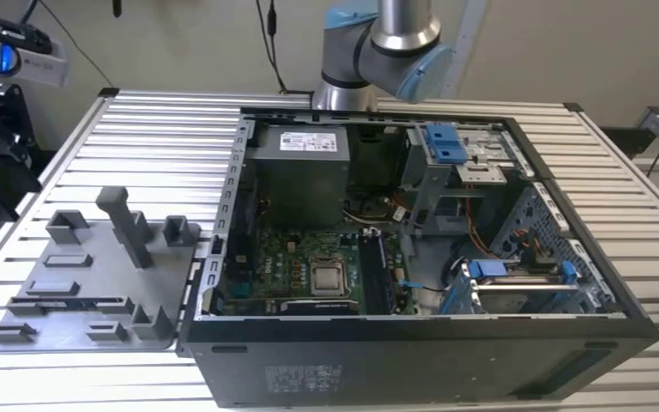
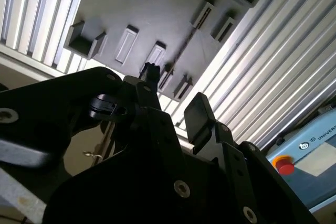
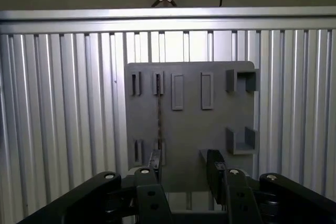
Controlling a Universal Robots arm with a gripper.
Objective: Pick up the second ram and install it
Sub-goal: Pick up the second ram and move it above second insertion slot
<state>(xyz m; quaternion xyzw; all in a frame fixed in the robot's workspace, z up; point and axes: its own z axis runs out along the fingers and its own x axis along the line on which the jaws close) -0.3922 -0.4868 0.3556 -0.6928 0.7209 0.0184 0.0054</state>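
While the black two-fingered gripper [image 3: 184, 157] hung over the grey plastic holder plate [image 3: 210, 114] with its upright blocks, its jaws stood partly open and held nothing. The second ram [image 3: 158, 108], a long, thin, dark memory stick, stood on edge in the plate's slots, untouched. In the first wrist view the stick ran in line with one finger [image 3: 155, 162] rather than down the gap between the two. The second wrist view differed: the stick's near end pointed toward the other finger. The claw was well above the plate.

Exterior view: the plate lay on the ribbed aluminium table [image 1: 158, 120], just beside the open black computer case [image 1: 421, 352], at the case's nine o'clock. The stick showed there as a dark strip toward the plate's seven o'clock corner.

Judgement on the pick:
- The stick was not centred in the gap, so a straight descent would likely land a finger on its top edge. A sideways correction looked needed first.
- The fingers should meet the two flat faces, square to the board and near mid-length, so it does not tip.
- The grip should be light, since the board is thin and carries chips.
- The lift should run straight along the slots. Any tilt risks binding the stick or dragging the plate.
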